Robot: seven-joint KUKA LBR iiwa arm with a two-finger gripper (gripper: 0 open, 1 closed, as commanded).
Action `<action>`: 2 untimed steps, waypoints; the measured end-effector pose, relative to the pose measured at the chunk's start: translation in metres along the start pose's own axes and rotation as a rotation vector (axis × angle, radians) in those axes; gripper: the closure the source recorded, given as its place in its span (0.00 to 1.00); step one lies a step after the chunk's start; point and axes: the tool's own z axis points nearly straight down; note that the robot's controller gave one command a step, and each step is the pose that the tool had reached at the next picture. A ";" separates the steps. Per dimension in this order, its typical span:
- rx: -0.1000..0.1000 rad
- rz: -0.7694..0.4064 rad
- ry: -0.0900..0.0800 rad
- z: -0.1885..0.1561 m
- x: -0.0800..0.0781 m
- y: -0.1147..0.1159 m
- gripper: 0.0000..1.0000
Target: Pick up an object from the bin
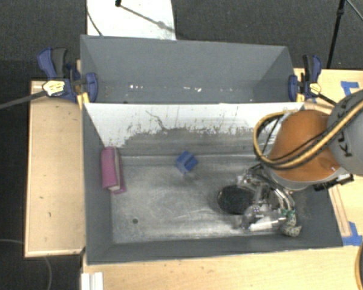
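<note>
Dark grey carpeted floor [24, 17] lies all around.

bin [169, 219]: grey metal, matt, floor scuffed and scratched. purple block [111, 168]: smooth, matt. black lump [232, 199]: dull finish. orange cover [302, 147]: smooth, slight sheen.
</note>
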 end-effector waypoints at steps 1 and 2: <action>-0.002 0.004 0.001 0.000 0.000 0.002 1.00; 0.001 -0.329 -0.004 -0.179 -0.029 -0.033 1.00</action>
